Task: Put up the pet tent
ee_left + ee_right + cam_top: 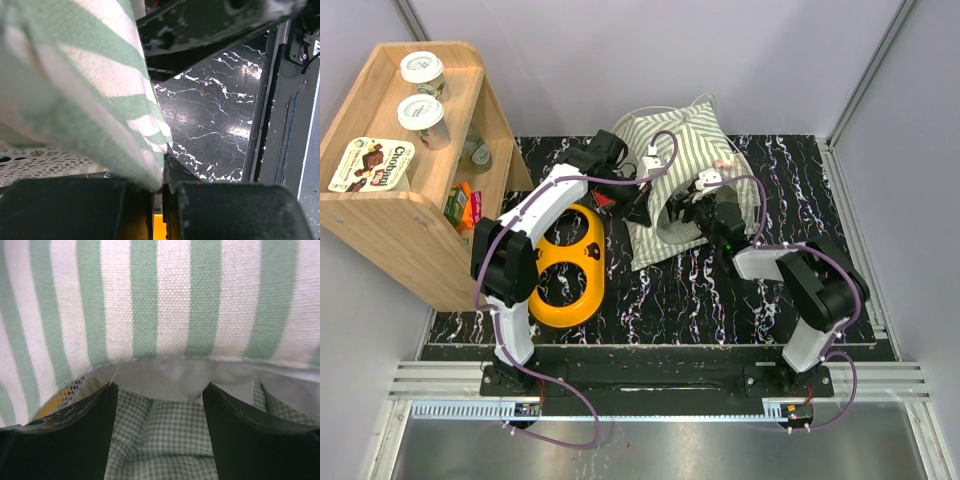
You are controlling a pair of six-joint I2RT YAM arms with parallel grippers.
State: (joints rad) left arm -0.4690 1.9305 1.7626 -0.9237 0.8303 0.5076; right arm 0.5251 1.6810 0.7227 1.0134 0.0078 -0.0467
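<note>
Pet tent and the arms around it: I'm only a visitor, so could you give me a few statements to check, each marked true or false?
1. The pet tent lies on the black marbled table. True.
2. The left fingers are spread wide and hold nothing. False: they are closed on an edge of the tent's striped fabric.
3. The right fingers stand apart, with a checked cushion showing between them. True.
4. The yellow ring-shaped thing sits on the wooden shelf. False: it lies on the table, beside the left arm.
</note>
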